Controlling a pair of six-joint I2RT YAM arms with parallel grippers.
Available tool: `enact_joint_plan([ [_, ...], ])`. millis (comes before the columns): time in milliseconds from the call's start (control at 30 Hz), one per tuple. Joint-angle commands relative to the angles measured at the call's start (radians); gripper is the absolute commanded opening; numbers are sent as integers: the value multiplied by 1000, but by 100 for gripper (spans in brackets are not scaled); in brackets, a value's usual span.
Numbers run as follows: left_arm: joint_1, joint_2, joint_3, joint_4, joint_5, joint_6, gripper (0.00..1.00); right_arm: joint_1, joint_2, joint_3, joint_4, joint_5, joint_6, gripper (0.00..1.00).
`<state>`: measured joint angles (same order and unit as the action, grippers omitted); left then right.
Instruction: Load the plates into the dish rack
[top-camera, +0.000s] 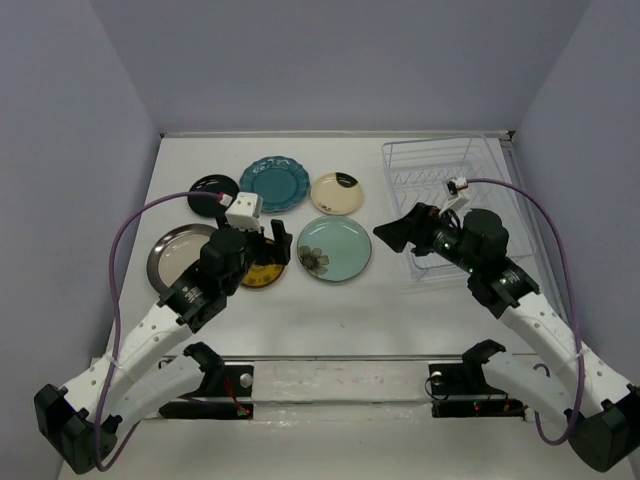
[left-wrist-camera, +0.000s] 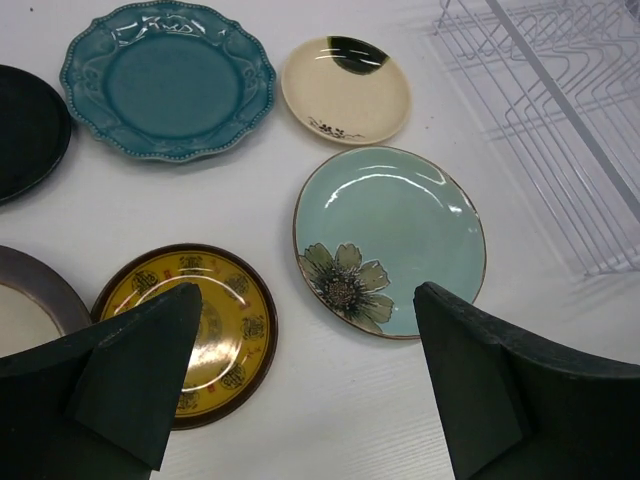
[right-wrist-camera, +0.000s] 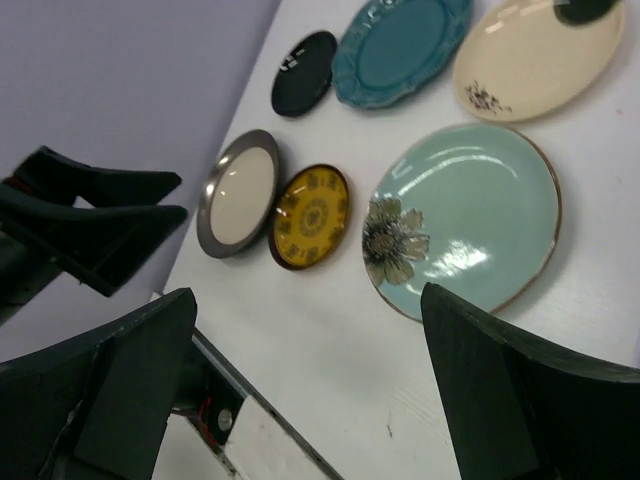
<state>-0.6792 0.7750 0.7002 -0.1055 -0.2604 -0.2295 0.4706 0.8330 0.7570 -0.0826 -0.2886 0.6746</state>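
— On the table (top-camera: 330, 310), loading status?
— Zero loaded (dish rack (top-camera: 440, 185) bare). Six plates (top-camera: 334, 249) lie flat left of it. Fingers apart on left pincer (top-camera: 272, 240) and right pincer (top-camera: 398, 238), holding nothing. All six remain.

I count six plates, one of each sort. Scalloped teal plate (top-camera: 273, 183): one. Cream plate (top-camera: 338, 193) with a dark patch: one. Pale mint flower plate (top-camera: 334, 249): one. Small black plate (top-camera: 213, 190): one. Small yellow patterned plate (left-wrist-camera: 225, 320): one. Silver metal plate (top-camera: 175, 255): one. White wire dish rack (top-camera: 440, 180): one.
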Motion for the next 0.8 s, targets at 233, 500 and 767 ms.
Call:
enact_joint_plan([
  [233, 1, -105, -86, 44, 127, -388, 99, -1, -127, -10, -164, 135, -59, 94],
  [500, 1, -209, -289, 188, 185, -504, 99, -1, -146, 10, -197, 112, -96, 9],
  [767, 1, 50, -258, 197, 83, -545, 63, -1, -120, 36, -197, 75, -122, 32],
])
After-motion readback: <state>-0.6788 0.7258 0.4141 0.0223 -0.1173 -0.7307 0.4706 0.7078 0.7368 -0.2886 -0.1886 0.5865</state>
